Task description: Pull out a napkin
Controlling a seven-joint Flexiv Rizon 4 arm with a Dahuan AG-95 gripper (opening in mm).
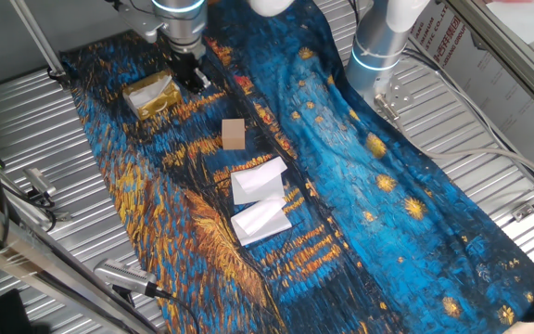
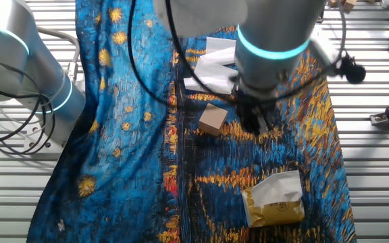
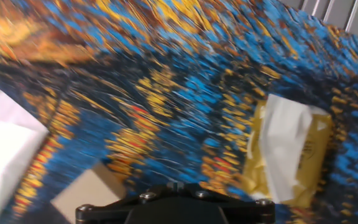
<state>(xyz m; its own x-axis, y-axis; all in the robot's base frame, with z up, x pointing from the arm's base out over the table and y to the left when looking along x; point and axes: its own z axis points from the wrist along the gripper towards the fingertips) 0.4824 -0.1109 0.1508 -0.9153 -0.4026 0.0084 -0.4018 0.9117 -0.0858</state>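
A shiny gold packet (image 1: 153, 95) lies at the far left of the painted cloth. A white napkin sheet (image 2: 280, 189) sticks out of the packet's top; it also shows in the hand view (image 3: 283, 140) on the packet (image 3: 312, 155). My gripper (image 1: 192, 77) hangs just right of the packet, above the cloth and apart from it. In the other fixed view the gripper (image 2: 255, 123) is between the wooden block (image 2: 213, 120) and the packet (image 2: 275, 208). Its dark fingers hold nothing. The hand view is blurred and shows only the base of the gripper, with the cloth and the things on it.
A small wooden block (image 1: 234, 134) stands mid-cloth. Two white folded napkins (image 1: 258, 180) (image 1: 262, 221) lie nearer the front. A second robot arm (image 1: 383, 42) stands at the back right. Metal slats and clamps surround the cloth (image 1: 406, 186).
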